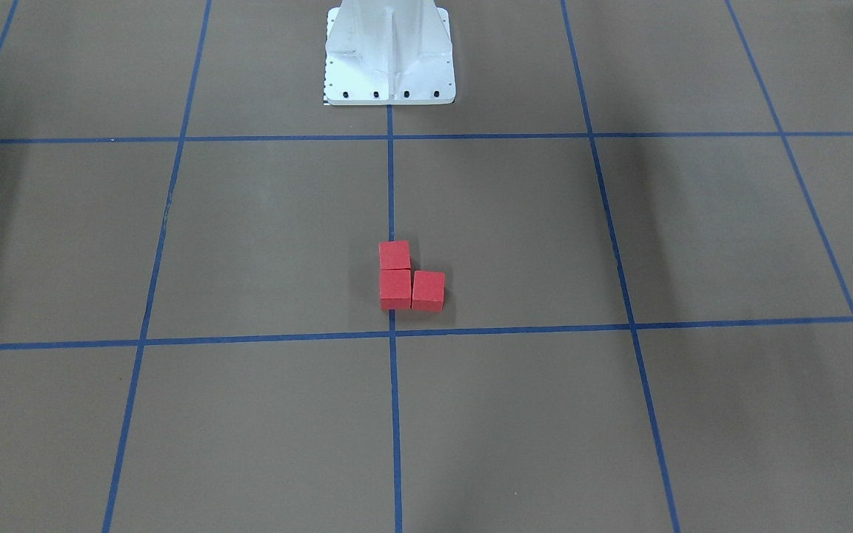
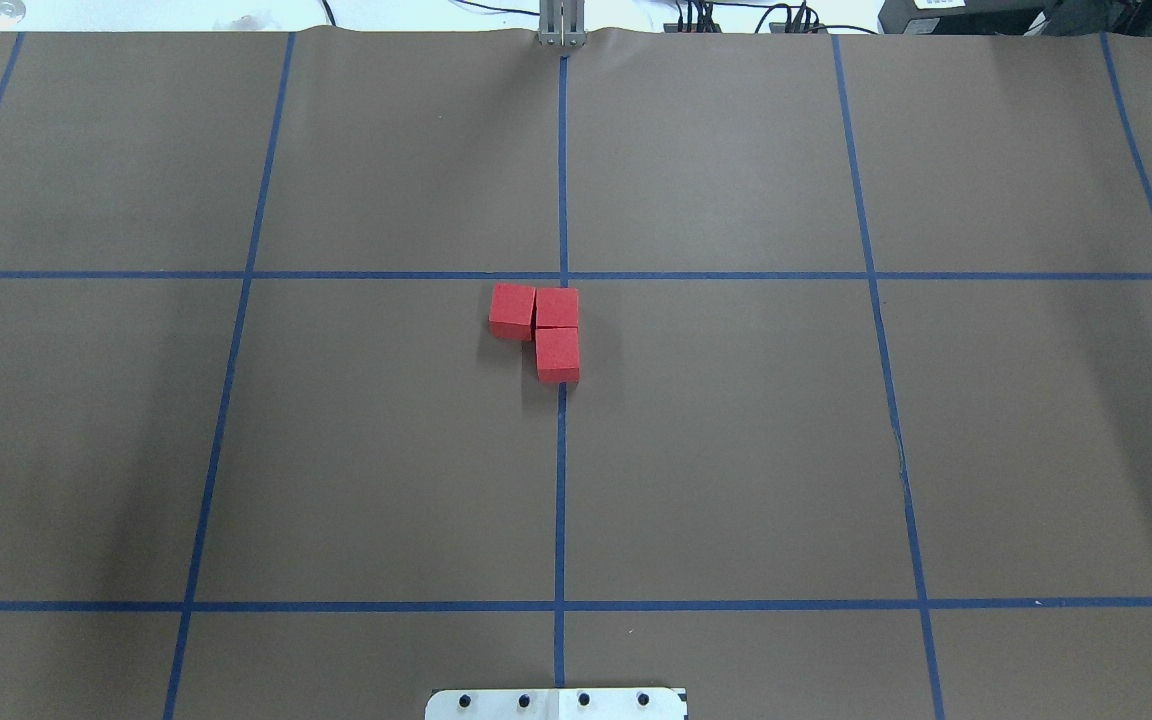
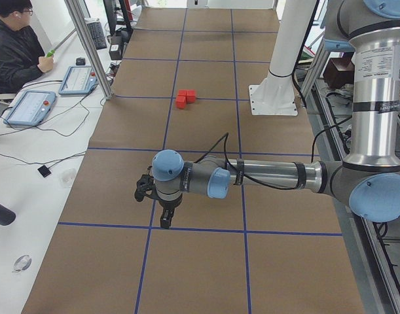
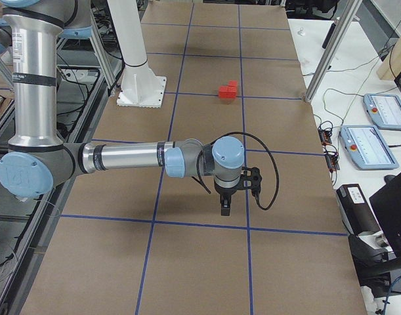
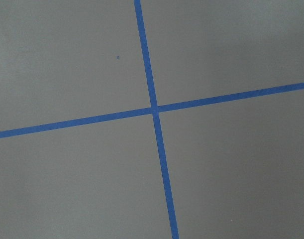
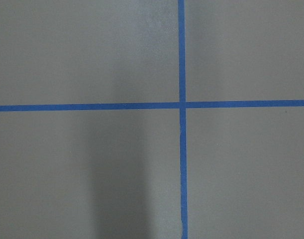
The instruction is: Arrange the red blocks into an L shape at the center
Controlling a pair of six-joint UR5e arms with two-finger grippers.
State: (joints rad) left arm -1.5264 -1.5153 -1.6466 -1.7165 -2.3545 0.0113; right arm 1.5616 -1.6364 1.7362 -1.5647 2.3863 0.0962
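Surface: brown paper covers the table (image 2: 736, 450), and blue tape (image 2: 236, 400) rules it into big squares. The white base plate (image 2: 556, 703) sits at the robot's edge.
Red blocks: here they are, three red blocks (image 2: 541, 325) touching in an L. Two sit on the middle tape line, and the third is on the robot's left of the far one.
Center: the center (image 2: 563, 275) crossing lies just beyond the L.
Left pincer: the left pincer (image 3: 163, 219) points down, well apart from the blocks. I cannot tell whether it is released or clenched.
Right pincer: the right pincer (image 4: 225, 207) also points down, far from the blocks. Again I cannot tell its grip.
Room: a seated person (image 3: 13, 39) has screen pendants (image 3: 29, 106) and cables alongside.
Writing: the label (image 3: 376, 62) on the left arm (image 3: 265, 175) is too small to read.
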